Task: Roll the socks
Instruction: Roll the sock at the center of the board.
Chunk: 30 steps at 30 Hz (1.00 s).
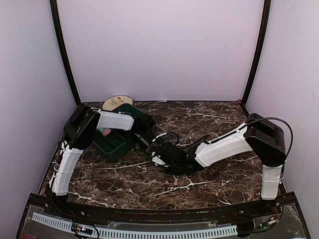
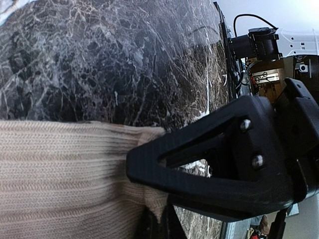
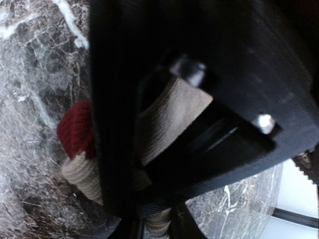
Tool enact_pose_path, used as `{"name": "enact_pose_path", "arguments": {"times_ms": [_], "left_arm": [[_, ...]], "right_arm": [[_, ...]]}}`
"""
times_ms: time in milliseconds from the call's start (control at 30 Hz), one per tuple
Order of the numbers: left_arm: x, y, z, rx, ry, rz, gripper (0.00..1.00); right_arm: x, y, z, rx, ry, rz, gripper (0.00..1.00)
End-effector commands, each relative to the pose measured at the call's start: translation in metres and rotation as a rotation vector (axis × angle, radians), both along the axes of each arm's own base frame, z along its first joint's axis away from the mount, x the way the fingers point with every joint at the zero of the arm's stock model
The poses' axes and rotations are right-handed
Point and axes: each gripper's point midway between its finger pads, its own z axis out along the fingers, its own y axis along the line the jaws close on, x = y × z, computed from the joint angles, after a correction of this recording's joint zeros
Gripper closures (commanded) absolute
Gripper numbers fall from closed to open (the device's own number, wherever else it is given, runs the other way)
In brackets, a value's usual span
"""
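A tan ribbed sock (image 2: 60,174) lies on the dark marble table (image 2: 124,59) in the left wrist view. My left gripper (image 2: 145,201) is shut on its edge, and the fabric bunches between the fingertips. In the right wrist view the same tan knit (image 3: 172,114) carries a dark red patch (image 3: 75,129). My right gripper (image 3: 155,219) is closed around a fold of it. From above, the left gripper (image 1: 148,142) and the right gripper (image 1: 164,155) meet mid-table and hide the sock. No other sock shows.
A dark green bin (image 1: 117,142) stands at the left beside the left arm. A round beige plate (image 1: 117,103) lies behind it at the back wall. The right arm (image 1: 224,147) stretches low across the table from the right.
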Motion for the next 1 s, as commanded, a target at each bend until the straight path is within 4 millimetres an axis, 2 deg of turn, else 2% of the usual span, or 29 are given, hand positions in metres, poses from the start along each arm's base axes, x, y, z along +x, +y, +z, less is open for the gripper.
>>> {"name": "enact_pose_path", "arguments": {"times_ms": [0, 100, 233, 400, 600, 800, 967], "left_arm": [[0.001, 0.005, -0.005, -0.006, 0.047, 0.003, 1.00], [0.003, 0.007, -0.007, 0.010, 0.039, 0.007, 0.96], [0.007, 0.011, -0.009, 0.034, 0.027, 0.020, 0.74], [0.010, 0.016, -0.008, 0.061, 0.008, 0.036, 0.59], [0.010, 0.022, -0.006, 0.088, -0.012, 0.055, 0.52], [0.015, 0.024, 0.005, 0.088, -0.061, 0.100, 0.50], [0.020, 0.025, 0.003, 0.095, -0.080, 0.126, 0.50]], "right_arm": [[-0.007, -0.011, -0.031, -0.041, 0.142, -0.006, 0.86], [-0.009, -0.011, -0.029, -0.018, 0.172, -0.006, 0.92], [-0.011, -0.012, -0.024, 0.013, 0.214, -0.006, 0.94], [-0.016, -0.010, -0.016, 0.040, 0.253, 0.002, 0.96], [-0.024, -0.012, -0.011, 0.064, 0.300, -0.003, 0.96], [-0.027, -0.009, -0.003, 0.090, 0.315, -0.004, 0.98], [-0.025, -0.008, -0.001, 0.102, 0.320, -0.011, 1.00]]}}
